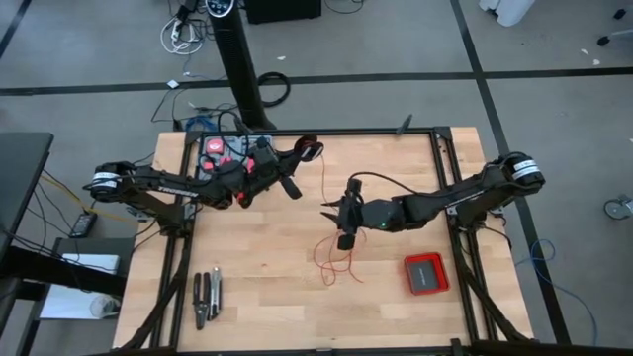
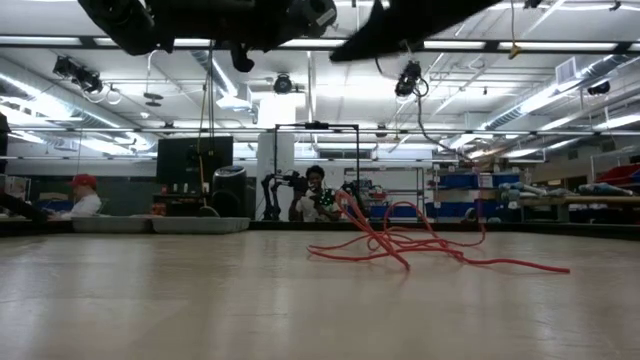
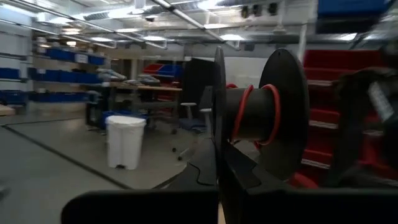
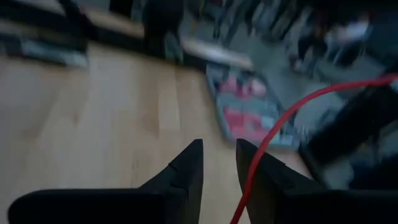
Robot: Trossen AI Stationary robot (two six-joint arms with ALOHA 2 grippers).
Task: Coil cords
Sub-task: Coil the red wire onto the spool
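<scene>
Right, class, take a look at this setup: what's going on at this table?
Two robot arms are winding a thin red wire onto a black spool. The left gripper, jaws shut, holds the spool up near the table's back edge, with only a couple of turns of wire on it. The right gripper hovers at mid-table with its jaws apart; the wire passes beside one finger without being pinched. Most of the wire lies in loose loops on the wooden table. A red box sits unused.
</scene>
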